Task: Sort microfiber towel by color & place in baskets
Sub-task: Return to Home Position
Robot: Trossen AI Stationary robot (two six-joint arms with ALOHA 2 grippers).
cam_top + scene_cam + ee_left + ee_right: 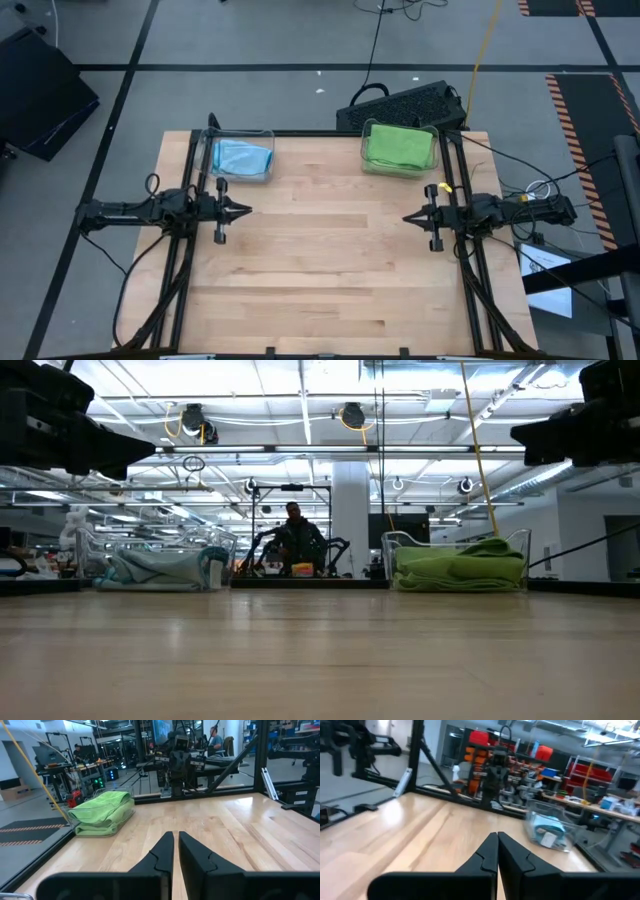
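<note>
Two clear baskets stand at the table's far edge. The left basket (262, 140) holds a folded light-blue towel (240, 157) (547, 829). The right basket (432, 160) holds a folded green towel (397, 146) (102, 809). Both towels lie on their basket floors. My left gripper (247, 211) (176, 837) hovers level at the table's left side, pointing right, shut, with nothing between its fingers. My right gripper (407, 217) (497, 837) hovers level at the right side, pointing left, shut, with nothing between its fingers. Each gripper is nearer than its basket and apart from it.
The wooden table top (320, 260) stretches between the two arms. Black frame rails (190, 270) (475, 280) run along its left and right sides. A black keyboard-like case (405, 103) lies behind the far edge. A person (295, 535) sits beyond the table.
</note>
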